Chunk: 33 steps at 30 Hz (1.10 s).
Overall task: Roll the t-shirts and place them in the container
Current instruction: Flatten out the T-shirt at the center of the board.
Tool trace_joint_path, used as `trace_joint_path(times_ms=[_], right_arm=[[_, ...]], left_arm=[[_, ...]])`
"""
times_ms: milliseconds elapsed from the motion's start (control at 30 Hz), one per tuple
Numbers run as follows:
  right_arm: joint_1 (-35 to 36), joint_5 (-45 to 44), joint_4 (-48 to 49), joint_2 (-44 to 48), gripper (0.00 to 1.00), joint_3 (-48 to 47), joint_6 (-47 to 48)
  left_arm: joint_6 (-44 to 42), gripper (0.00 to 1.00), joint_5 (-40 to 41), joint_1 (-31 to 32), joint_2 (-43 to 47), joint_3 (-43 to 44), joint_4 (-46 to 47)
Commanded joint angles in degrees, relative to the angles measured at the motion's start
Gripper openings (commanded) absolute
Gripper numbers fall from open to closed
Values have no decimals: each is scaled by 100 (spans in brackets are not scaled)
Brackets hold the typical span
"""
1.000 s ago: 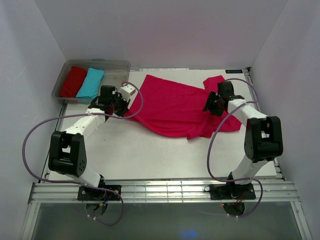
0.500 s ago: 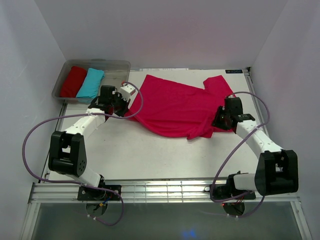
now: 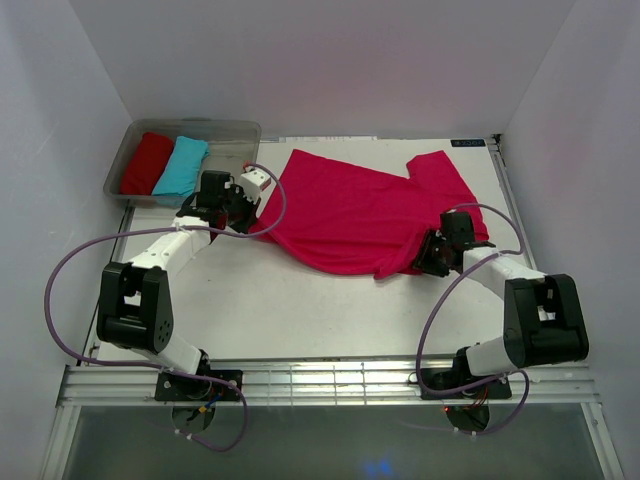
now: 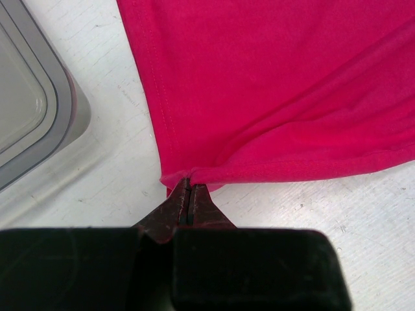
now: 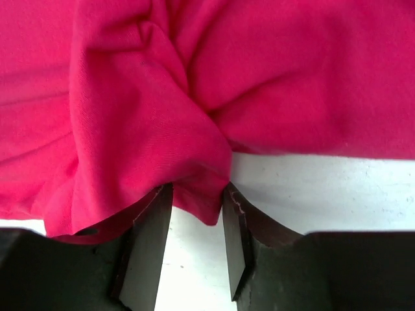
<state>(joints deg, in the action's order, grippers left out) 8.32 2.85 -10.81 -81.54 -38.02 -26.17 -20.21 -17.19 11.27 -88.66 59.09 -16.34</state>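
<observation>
T-shirt (image 3: 345, 215), plain magenta, corner pinched by left gripper (image 4: 189, 193)

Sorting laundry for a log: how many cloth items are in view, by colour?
Bright magenta-pink fabric t-shirt: 1
Dark red cloth bundle, in the clear plastic bin: 1
Turquoise cloth bundle, same bin: 1
Total: 3

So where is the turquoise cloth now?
Top view, far left: the turquoise cloth bundle lies in the clear bin, right of the red cloth bundle.
</observation>
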Motion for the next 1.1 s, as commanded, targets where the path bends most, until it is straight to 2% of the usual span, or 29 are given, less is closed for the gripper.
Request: trace_joint_path(times_ms=[0, 33, 67, 133, 167, 233, 400, 533, 567, 700, 800, 933, 1067], right_arm=[[-5, -57, 210, -152, 42, 136, -90], [-5, -57, 272, -152, 39, 146, -107], [-14, -48, 272, -152, 26, 146, -133], [-14, 22, 159, -100, 10, 85, -160], [-14, 31, 54, -30, 8, 32, -186], [-14, -82, -236, 426, 8, -143, -186], [-76, -996, -1571, 2333, 8, -986, -37], [-120, -1506, -2477, 3257, 8, -2365, 59], [-120, -1707, -2635, 3432, 8, -2968, 103], [-120, -2130, -3557, 3592, 8, -4220, 332], [-120, -2376, -3796, 3671, 8, -5027, 472], [-120, -2842, -3964, 3417, 8, -6101, 876], [-120, -3238, -3693, 2672, 8, -6384, 1368]], left_arm=[[26, 0, -83, 7, 174, 15, 17], [26, 0, -83, 7, 165, 24, 17], [17, 0, -65, 7, 165, 24, 17], [-10, 0, -56, 7, 183, 50, -36], [-18, 0, -48, 7, 200, 76, -62], [-62, 0, -56, 7, 305, 216, -263], [-150, 0, -109, 7, 762, 700, -678], [-177, 0, -188, 7, 1043, 1525, -1413], [-168, 0, -188, 7, 1157, 1892, -1538], [-220, 0, -65, 7, 1439, 2685, -1995], [-308, 0, 241, 7, 1414, 3342, -2312], [-466, 0, 629, 7, 958, 4442, -2646], [-414, 0, 507, 7, 167, 5401, -2629]])
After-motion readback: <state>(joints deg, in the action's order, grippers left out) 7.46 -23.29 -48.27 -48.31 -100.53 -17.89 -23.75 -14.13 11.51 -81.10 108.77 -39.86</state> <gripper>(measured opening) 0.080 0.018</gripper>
